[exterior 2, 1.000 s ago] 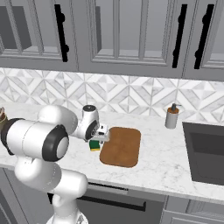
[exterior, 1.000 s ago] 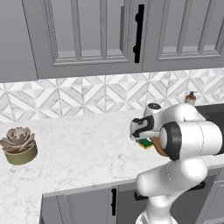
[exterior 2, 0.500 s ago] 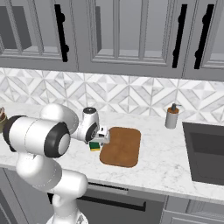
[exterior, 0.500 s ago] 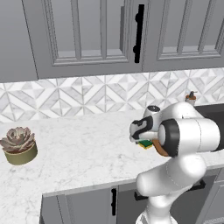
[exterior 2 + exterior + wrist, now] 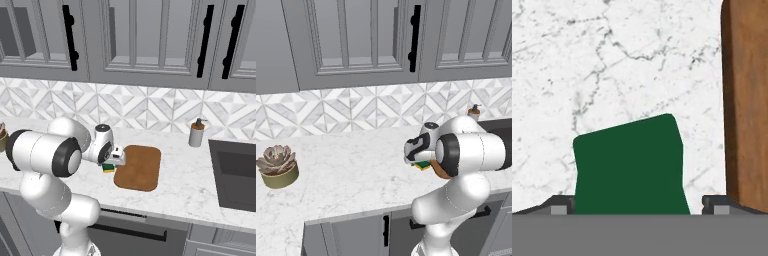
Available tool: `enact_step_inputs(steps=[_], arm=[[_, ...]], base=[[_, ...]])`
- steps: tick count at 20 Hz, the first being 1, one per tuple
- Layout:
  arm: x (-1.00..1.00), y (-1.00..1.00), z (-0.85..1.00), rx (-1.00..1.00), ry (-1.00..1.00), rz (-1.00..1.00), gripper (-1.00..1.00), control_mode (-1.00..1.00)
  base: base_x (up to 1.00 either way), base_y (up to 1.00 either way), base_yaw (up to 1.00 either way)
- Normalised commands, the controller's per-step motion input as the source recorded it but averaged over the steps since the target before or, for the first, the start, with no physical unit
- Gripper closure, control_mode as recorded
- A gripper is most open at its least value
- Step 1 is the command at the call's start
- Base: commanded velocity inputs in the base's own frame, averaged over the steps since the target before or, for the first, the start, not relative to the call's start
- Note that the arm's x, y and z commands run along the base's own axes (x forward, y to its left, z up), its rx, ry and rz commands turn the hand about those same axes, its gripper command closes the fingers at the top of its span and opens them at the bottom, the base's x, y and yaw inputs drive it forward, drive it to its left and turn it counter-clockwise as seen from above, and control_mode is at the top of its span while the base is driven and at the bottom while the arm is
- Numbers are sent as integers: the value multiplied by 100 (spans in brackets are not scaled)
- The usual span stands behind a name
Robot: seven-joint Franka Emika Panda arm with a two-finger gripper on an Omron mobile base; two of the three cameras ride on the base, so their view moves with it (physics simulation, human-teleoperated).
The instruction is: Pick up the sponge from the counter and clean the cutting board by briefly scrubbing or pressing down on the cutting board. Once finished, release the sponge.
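The sponge point(image 5: 629, 165) lies dark green side up on the white marble counter point(image 5: 612, 60), just left of the reddish-brown cutting board point(image 5: 747, 100). My gripper point(image 5: 639, 205) is down over the sponge and open. One fingertip point(image 5: 562, 205) stands at each side of it, and a gap shows on the board side. From the right base view the sponge point(image 5: 108, 168) peeks out yellow and green under the gripper point(image 5: 112, 161), by the cutting board point(image 5: 140, 167). In the left base view the gripper point(image 5: 417, 156) covers only part of the sponge point(image 5: 423, 165).
A soap bottle point(image 5: 196, 134) stands behind the board, with a dark sink point(image 5: 235, 175) to its right. A potted succulent point(image 5: 277, 166) sits far left on the counter point(image 5: 346, 170). Cabinets hang overhead, and the counter's front edge runs well below the sponge.
My hand has sunk a little lower over the sponge. The sponge and the cutting board lie where they were.
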Motion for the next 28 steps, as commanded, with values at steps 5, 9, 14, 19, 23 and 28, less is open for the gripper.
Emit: enact_step_inputs(steps=[5,9,14,19,23,28], arm=[[0,0,0,0,0,0,100,-100],[0,1,0,0,0,0,100,-100],[-36,-8,11,0,-6,0,100,-100],[-20,-1,55,0,0,0,100,-100],[-10,-23,54,0,2,0,100,-100],[-1,-71,12,0,8,0,100,-100]], base=[[0,0,0],[0,0,0],[0,0,0],[0,0,0],[0,0,0],[0,0,0]])
